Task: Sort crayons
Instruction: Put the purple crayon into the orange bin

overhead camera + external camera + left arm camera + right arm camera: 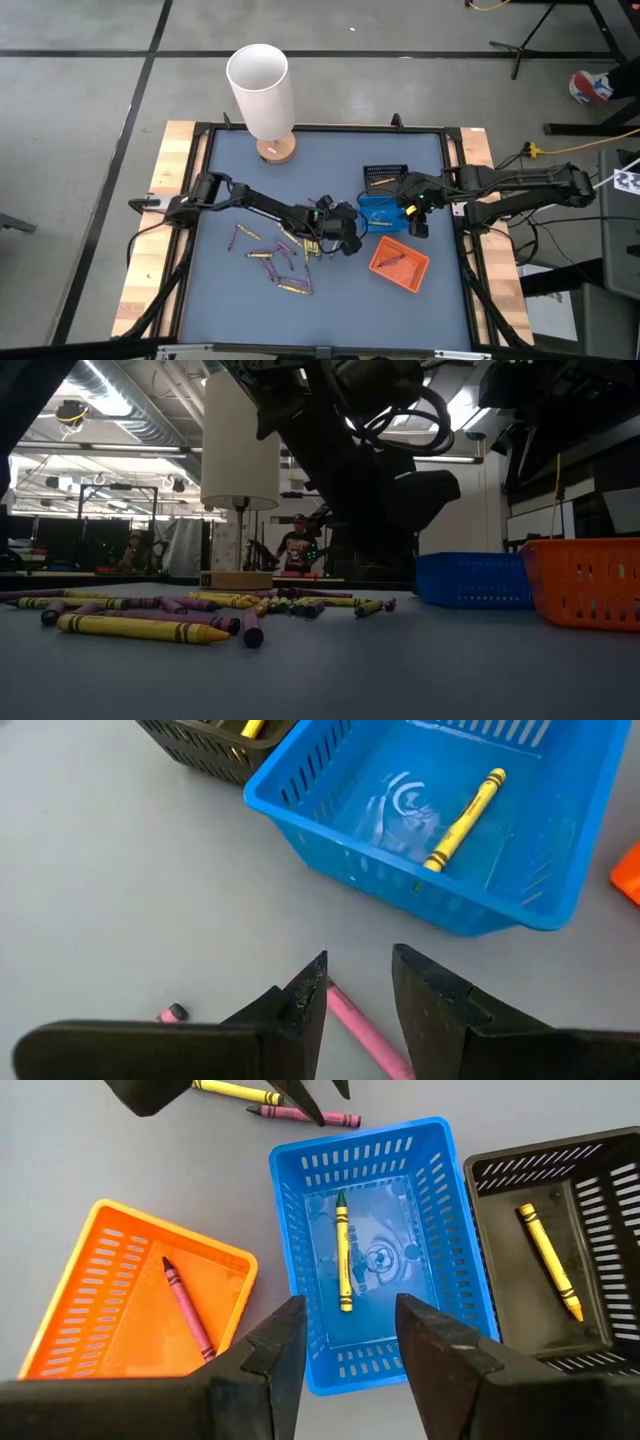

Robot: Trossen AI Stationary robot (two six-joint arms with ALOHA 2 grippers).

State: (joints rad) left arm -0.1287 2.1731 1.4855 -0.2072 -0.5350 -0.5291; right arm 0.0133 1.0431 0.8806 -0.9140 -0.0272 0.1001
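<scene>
Beside the blue tray (377, 213), seen from above, the left gripper (345, 235) sits low over the grey table (220, 290), between the tray and the loose crayons (280, 262) scattered farther from it; the right gripper (412, 205) hangs over the tray's opposite edge, with the black tray (381, 178) just behind the blue one and the orange tray (399, 263) just in front of it. A white lamp (260, 95) on a wooden base stands well behind the blue tray. At table height, yellow and purple crayons (140, 626) lie in a spread beside the blue tray (470, 578), which touches or nearly touches the orange tray (583, 582); dark arm bodies fill the space above. From the left wrist, the fingers (300, 1005) stand narrowly parted astride a pink crayon (360, 1025) lying on the table just short of the blue tray (330, 840), which holds one yellow crayon (463, 818). From the right wrist, the fingers (280, 1350) stand apart and empty above the blue tray (440, 1230), whose yellow crayon (342, 1255) lies lengthwise; the orange tray (70, 1290) holds a magenta crayon (187, 1308) and the black tray (600, 1230) a yellow one (550, 1260).
</scene>
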